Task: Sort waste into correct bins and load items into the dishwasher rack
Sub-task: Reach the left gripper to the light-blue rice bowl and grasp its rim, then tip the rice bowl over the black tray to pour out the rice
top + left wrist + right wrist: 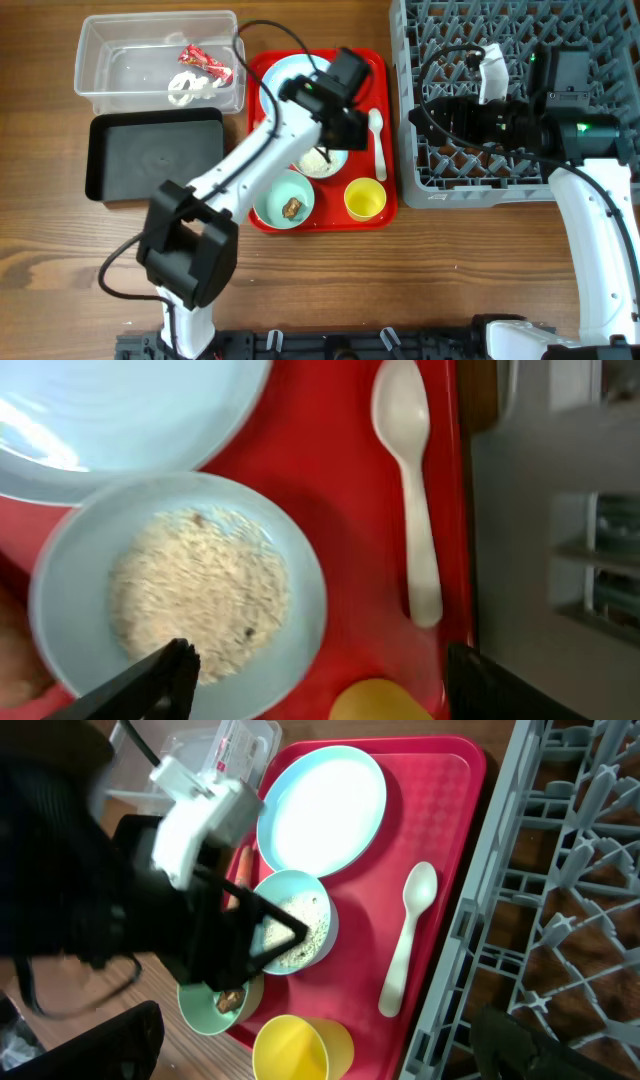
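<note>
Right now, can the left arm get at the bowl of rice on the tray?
Probably yes. The left tool hangs open just above the rice bowl on the red tray, and nothing lies between them; the spoon sits clear to one side.

Two tubs are sitting at upper left: one clear tub (125, 65), one black tub (155, 160). One red tray (325, 205) is carrying one plate (285, 75), two bowls, one pale blue bowl (320, 160) and one mint-green bowl (270, 200), one yellow cup (365, 198) and one white spoon (378, 145). One grey dishwasher rack (440, 30) is filling upper right.
</note>
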Action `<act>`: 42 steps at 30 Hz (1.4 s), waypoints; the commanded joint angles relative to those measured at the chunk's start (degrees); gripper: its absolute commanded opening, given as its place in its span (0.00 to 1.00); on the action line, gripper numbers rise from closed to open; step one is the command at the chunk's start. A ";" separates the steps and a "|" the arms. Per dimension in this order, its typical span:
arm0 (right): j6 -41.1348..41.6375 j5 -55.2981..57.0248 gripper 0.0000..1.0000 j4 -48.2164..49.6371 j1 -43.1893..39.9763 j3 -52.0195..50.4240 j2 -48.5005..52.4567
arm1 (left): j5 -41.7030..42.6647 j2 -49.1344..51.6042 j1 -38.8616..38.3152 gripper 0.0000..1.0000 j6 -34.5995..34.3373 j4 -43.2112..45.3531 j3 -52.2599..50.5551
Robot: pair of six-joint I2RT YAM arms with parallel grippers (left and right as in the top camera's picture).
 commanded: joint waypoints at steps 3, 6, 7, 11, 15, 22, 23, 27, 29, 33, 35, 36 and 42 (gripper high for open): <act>0.52 0.35 1.00 -0.07 0.24 0.66 0.55 | -4.46 4.22 -2.14 0.69 0.13 6.16 -4.46; 1.07 0.35 1.00 -0.04 0.24 0.66 0.55 | -4.63 7.32 -2.16 0.60 0.11 8.11 -4.46; 1.60 0.33 1.00 -0.04 0.24 0.66 0.55 | -4.61 8.09 -2.16 0.59 0.11 8.28 -4.46; 1.60 0.35 1.00 -0.02 0.24 0.66 0.55 | -4.63 8.72 -2.16 0.25 0.11 8.31 -4.46; 1.60 0.35 1.00 0.02 0.24 0.66 0.55 | -4.61 8.41 -2.16 0.04 0.11 8.24 -4.44; 1.57 0.35 1.00 -0.04 0.24 0.66 0.55 | -4.35 -6.54 -1.70 0.04 -0.15 6.91 -2.45; 1.55 0.37 1.00 -0.04 0.24 0.66 0.55 | -4.35 -9.38 -1.29 0.04 -0.35 5.88 -2.45; 1.53 0.37 1.00 -0.02 0.24 0.66 0.55 | -4.35 -19.96 2.78 0.04 -0.92 -3.54 -2.45; 1.51 0.37 1.00 0.00 0.24 0.66 0.55 | -3.76 -22.73 6.93 0.04 -1.86 -9.60 -2.45; 1.55 0.37 1.00 -0.02 0.24 0.66 0.55 | 3.85 -23.43 21.99 0.04 4.20 -19.85 -3.54; 1.51 0.35 1.00 -0.07 0.24 0.66 0.55 | 11.32 -23.37 28.83 0.04 9.38 -19.54 -5.62; 1.55 0.35 1.00 -0.17 0.24 0.66 0.55 | 15.19 -23.37 33.11 0.04 11.67 -18.18 -7.76; 1.55 0.37 1.00 -0.20 0.24 0.66 0.55 | 40.57 -21.46 51.76 0.04 20.94 -4.17 -21.42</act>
